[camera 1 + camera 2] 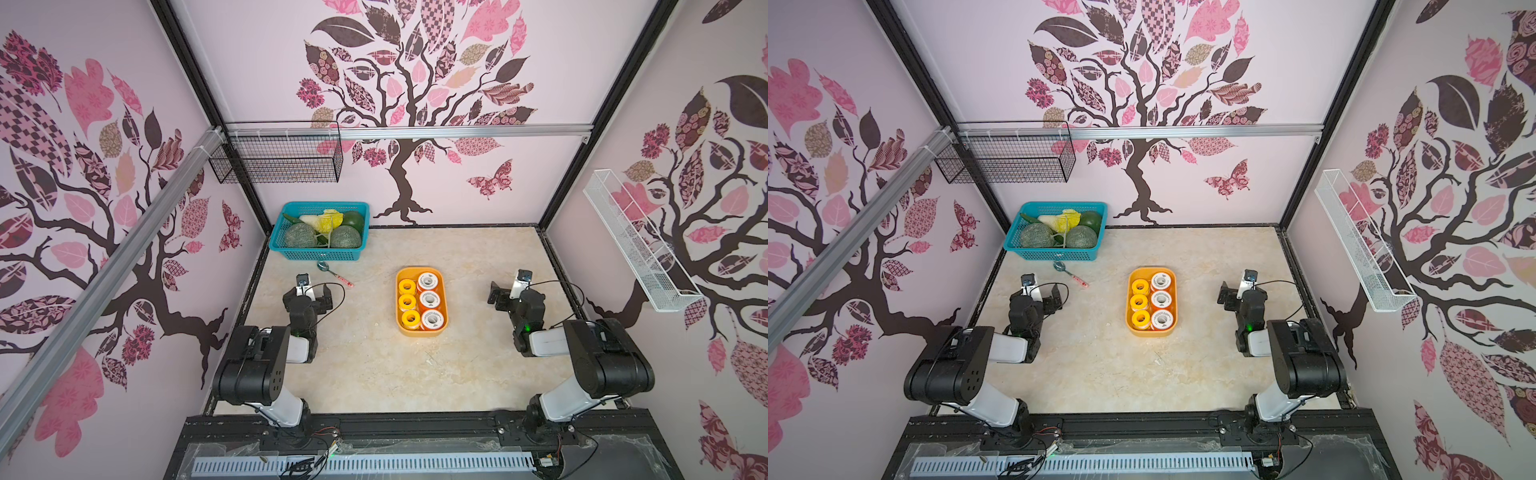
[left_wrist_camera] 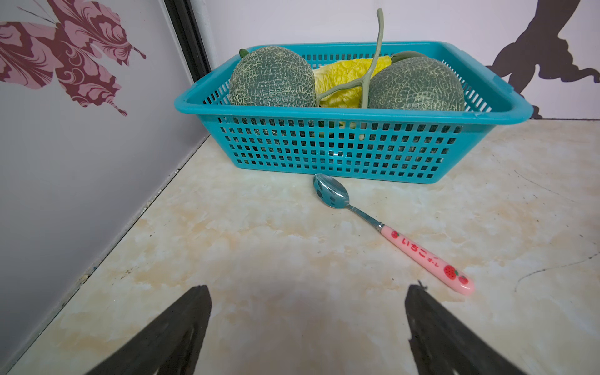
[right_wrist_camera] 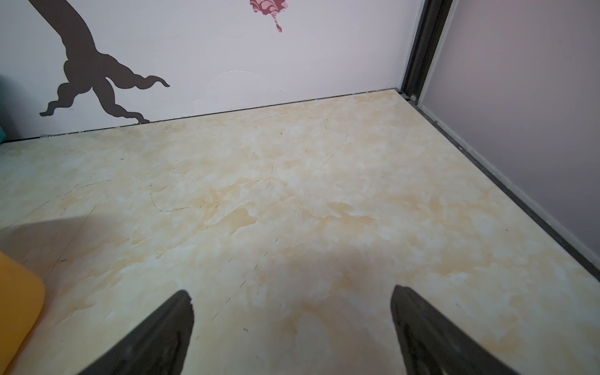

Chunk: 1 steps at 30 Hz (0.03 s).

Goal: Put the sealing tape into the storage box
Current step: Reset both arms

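Left wrist view: left claw (image 2: 308, 289) is wide open with nothing between its fingers, over bare desk (image 2: 259, 243). A pink-handled spoon (image 2: 389, 233) lies just beside it, bowl end near the teal basket (image 2: 324, 146), which holds two melons (image 2: 272, 78) and yellow leafy greens (image 2: 344, 74). Right wrist view: right claw (image 3: 290, 290) is also spread wide and empty, over bare desk. A corner of the storage box (image 3: 19, 308) shows at the frame edge. In both top views the storage box (image 1: 422, 331) (image 1: 1150, 331) sits mid-desk between the two arms, well apart from both claws. Six sealing tape rolls lie flat inside it: three yellow rolls (image 1: 407, 302) in one column, three white rolls (image 1: 431, 299) beside them.
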Tool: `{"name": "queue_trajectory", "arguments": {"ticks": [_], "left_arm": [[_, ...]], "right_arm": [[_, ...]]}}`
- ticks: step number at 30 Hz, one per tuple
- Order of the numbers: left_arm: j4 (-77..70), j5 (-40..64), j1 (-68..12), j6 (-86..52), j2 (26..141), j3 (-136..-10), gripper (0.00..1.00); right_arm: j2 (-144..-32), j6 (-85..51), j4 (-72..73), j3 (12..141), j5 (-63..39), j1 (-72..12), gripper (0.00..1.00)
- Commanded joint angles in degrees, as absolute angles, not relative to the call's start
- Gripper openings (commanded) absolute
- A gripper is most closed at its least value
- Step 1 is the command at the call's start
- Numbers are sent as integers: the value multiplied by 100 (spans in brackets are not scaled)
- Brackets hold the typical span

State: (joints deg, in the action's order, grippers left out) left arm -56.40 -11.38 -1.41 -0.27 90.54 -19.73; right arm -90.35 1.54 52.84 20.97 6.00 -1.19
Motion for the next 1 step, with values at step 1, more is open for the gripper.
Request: {"name": "queue_trajectory", "arguments": {"ticks": [1], "left_arm": [[-5606, -1026, -96, -98, 9070, -2039, 98]], "right_arm": [[-9059, 193, 5356, 2215, 560, -81, 99]]}}
